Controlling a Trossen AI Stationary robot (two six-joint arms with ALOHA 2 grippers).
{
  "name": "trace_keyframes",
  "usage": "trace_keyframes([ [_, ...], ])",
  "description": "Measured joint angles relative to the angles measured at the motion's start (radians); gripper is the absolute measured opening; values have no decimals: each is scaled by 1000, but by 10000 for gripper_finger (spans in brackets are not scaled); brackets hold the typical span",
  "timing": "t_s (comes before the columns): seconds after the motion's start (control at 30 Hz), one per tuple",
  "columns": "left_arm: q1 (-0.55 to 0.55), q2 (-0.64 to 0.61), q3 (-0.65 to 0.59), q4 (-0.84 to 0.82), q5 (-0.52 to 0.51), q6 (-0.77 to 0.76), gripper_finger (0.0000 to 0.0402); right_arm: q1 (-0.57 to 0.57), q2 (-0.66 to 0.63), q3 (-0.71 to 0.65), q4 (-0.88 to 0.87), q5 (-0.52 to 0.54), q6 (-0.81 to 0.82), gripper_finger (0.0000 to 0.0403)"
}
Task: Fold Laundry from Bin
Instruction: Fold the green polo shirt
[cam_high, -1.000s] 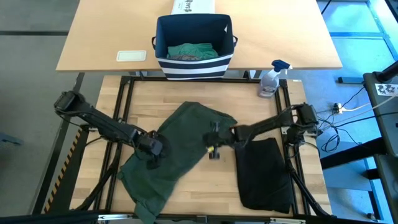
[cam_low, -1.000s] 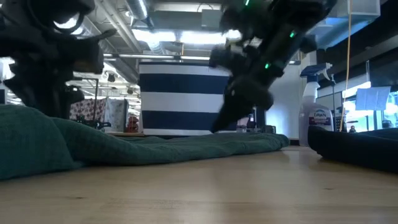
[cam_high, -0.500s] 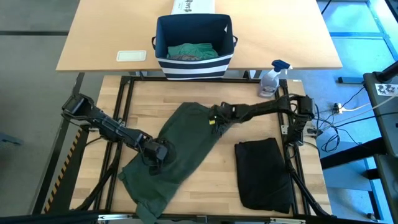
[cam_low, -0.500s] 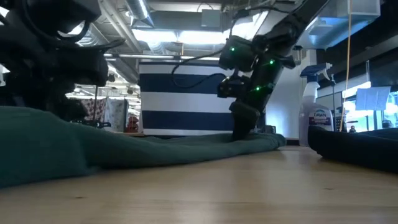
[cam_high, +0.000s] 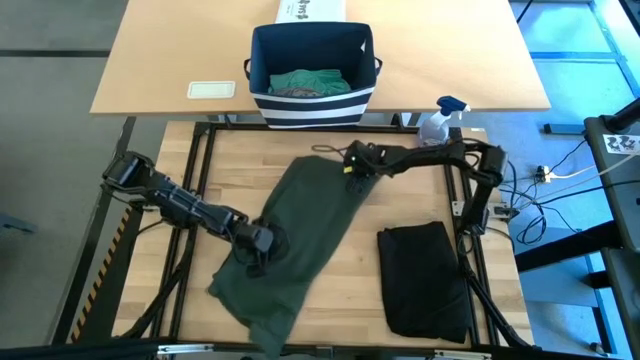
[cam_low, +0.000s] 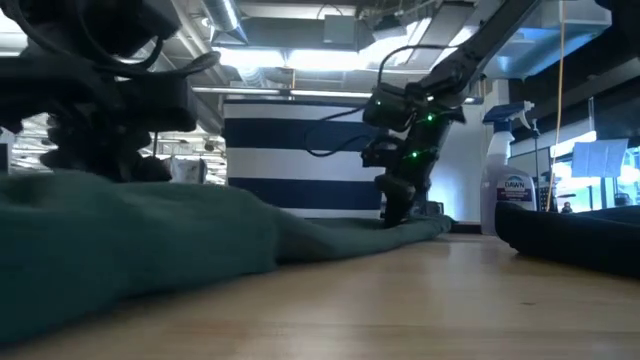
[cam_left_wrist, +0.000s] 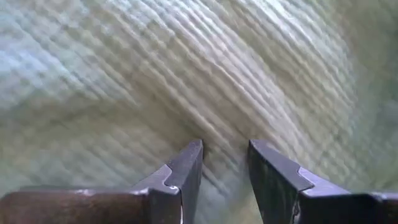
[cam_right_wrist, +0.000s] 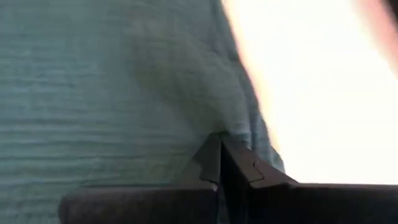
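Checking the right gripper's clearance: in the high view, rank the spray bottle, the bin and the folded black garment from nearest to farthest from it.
From the right gripper:
1. Bin, straight behind it.
2. Spray bottle, to its right; too close to the bin to rank firmly.
3. Folded black garment, front right.

A dark green garment (cam_high: 300, 240) is spread diagonally on the table (cam_high: 400, 275), pressed at its far corner by the right gripper (cam_high: 352, 165) and pressed mid-cloth by the left gripper (cam_high: 258, 252), beside a folded black garment (cam_high: 425, 278).

Overhead, table-level, two close wrist views
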Motion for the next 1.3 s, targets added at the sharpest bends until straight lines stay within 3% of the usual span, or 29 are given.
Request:
trace_keyframes([
  [0.1,21,0,2,-2,-4,15,124,-46,0,0,0,2,-1,3],
  [0.23,46,0,25,-4,2,22,124,-66,-24,-1,1,-70,-9,3],
  [0.5,36,-1,133,-4,12,77,124,52,-146,0,17,-100,-20,3],
  [0.67,-50,-2,217,8,-6,112,124,182,-166,1,14,-123,-15,3],
  [0.9,-167,59,238,35,-98,78,124,331,-148,0,10,-118,35,3],
  [1.13,-256,217,239,277,-43,67,123,367,-141,1,-2,-71,74,3],
  [1.3,-304,288,265,279,-44,68,96,366,-119,1,7,-72,86,3],
])
